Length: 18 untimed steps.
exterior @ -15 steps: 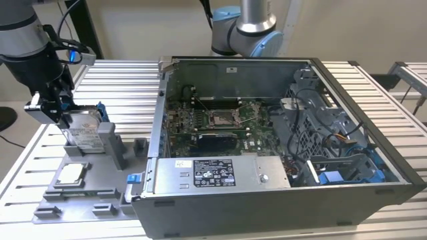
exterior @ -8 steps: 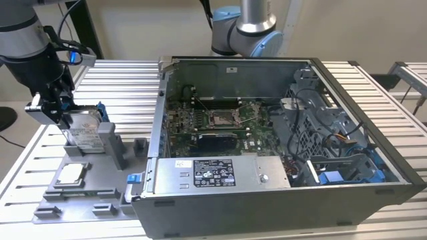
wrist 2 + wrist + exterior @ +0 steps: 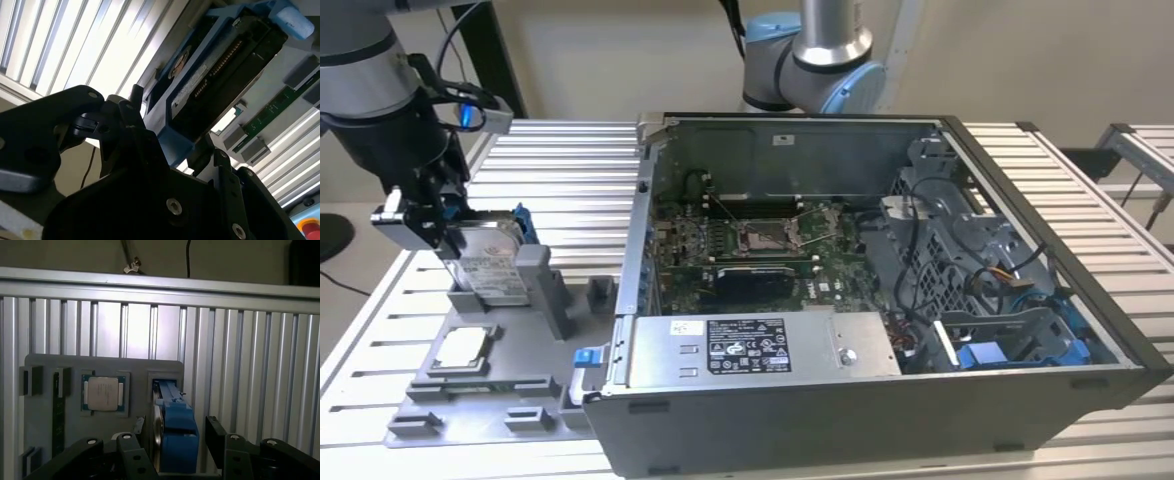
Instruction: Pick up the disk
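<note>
The disk (image 3: 494,268) stands on edge in a slot of the grey fixture plate (image 3: 520,385), at the exterior view's left beside the computer case. It is silver with a white label and blue rails. My gripper (image 3: 454,235) comes down over its top from the dark arm. In the first wrist view the disk (image 3: 175,410) sits between the two black fingers of the gripper (image 3: 177,427), with a thin gap showing on one side, so the gripper is open around it. The second wrist view shows the disk (image 3: 210,75) edge-on beyond the gripper (image 3: 177,132).
A small square silver chip (image 3: 464,347) (image 3: 103,393) lies in a pocket of the plate near the disk. The open computer case (image 3: 640,300) stands at the centre with a grey labelled box (image 3: 747,345) inside. A second arm (image 3: 814,60) rises behind it. Ribbed aluminium table (image 3: 560,180) lies all around.
</note>
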Tool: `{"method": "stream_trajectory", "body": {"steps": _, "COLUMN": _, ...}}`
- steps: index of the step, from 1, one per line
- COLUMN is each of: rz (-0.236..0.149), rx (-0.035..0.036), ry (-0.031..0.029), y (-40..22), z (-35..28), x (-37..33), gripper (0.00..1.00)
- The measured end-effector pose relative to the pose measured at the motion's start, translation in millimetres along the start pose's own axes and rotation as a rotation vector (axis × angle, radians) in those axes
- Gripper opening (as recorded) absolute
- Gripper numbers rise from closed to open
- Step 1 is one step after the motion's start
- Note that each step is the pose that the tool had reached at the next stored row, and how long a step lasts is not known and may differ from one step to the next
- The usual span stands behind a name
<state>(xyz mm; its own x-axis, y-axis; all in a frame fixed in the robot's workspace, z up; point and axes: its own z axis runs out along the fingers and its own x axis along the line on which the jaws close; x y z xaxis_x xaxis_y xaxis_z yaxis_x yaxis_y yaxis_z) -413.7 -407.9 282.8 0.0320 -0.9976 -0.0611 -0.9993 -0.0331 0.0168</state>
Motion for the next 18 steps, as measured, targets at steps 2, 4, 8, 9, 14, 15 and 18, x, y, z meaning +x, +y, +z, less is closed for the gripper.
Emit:
{"method": "stream_trajectory", "body": {"steps": 2, "rz": 0.0, "rx": 0.0, "ry": 0.0, "y": 0.0, "z": 0.0, "x": 0.0, "gripper": 1.0}}
{"method": "stream_trajectory", "body": {"steps": 4, "rz": 0.0, "rx": 0.0001, "ry": -0.0001, "y": 0.0, "z": 0.1, "x": 0.0, "gripper": 1.0}}
{"method": "stream_trajectory", "body": {"steps": 8, "rz": 0.0, "rx": 0.0001, "ry": 0.0, "y": 0.0, "z": 0.1, "x": 0.0, "gripper": 0.0}}
{"method": "stream_trajectory", "body": {"steps": 9, "rz": 0.0, "rx": 0.0, "ry": 0.0, "y": 0.0, "z": 0.1, "x": 0.0, "gripper": 0.0}}
{"method": "stream_trajectory", "body": {"steps": 14, "rz": 0.0, "rx": 0.0001, "ry": -0.0001, "y": 0.0, "z": 0.2, "x": 0.0, "gripper": 0.0}}
{"method": "stream_trajectory", "body": {"steps": 15, "rz": 0.0, "rx": 0.0, "ry": -0.0001, "y": 0.0, "z": 0.2, "x": 0.0, "gripper": 0.0}}
{"method": "stream_trajectory", "body": {"steps": 18, "rz": 0.0, "rx": 0.0001, "ry": 0.0, "y": 0.0, "z": 0.2, "x": 0.0, "gripper": 0.0}}
